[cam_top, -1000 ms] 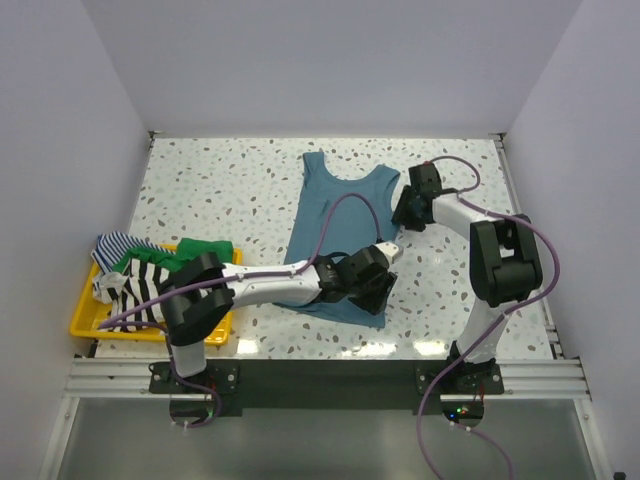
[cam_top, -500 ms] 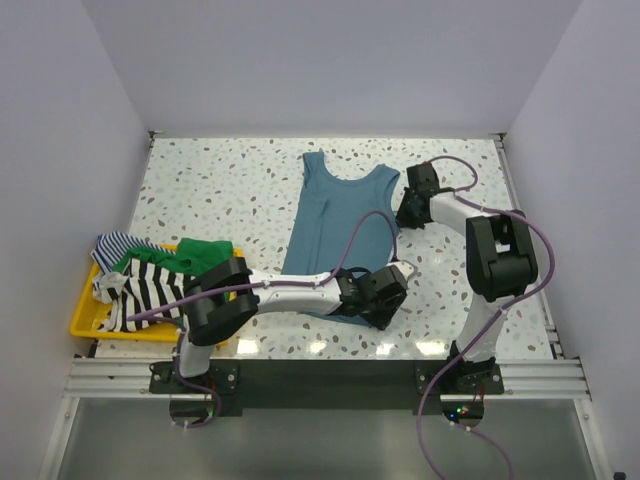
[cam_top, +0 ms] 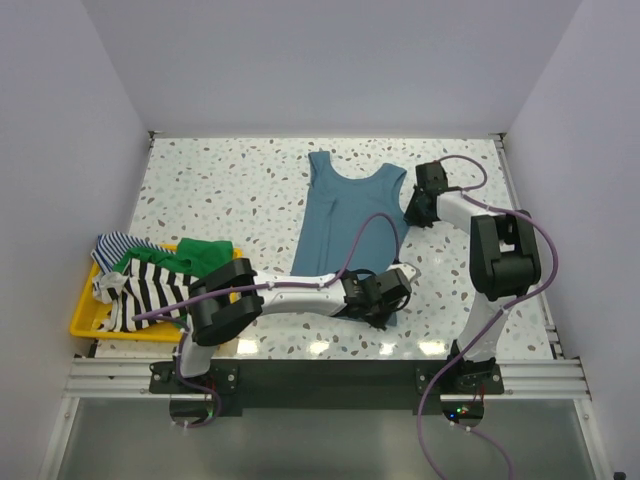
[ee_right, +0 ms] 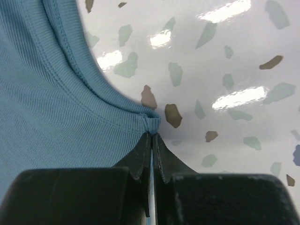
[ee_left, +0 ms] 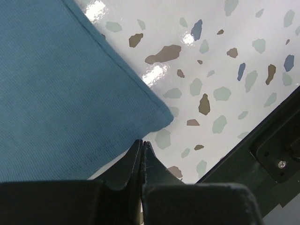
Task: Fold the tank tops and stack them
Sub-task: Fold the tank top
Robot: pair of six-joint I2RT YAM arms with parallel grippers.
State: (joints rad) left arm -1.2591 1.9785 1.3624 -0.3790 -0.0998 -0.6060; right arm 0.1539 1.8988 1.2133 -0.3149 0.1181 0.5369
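The teal tank top [cam_top: 345,225] was laid flat on the speckled table [cam_top: 220,190], its long axis run from near to far, with the scooped neck and straps pointed away from the arms and the hem nearest them. Its ribbed cloth was seen smooth, with stitched edges. The left gripper [ee_left: 142,145] was pinched shut at the hem by the near right corner; cloth between its tips could not be confirmed. The right gripper [ee_right: 151,138] was clamped on the right armhole's lower end

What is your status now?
Left gripper: jaws shut on teal tank top, near hem. Right gripper: jaws shut at its armhole. Nothing in the way.
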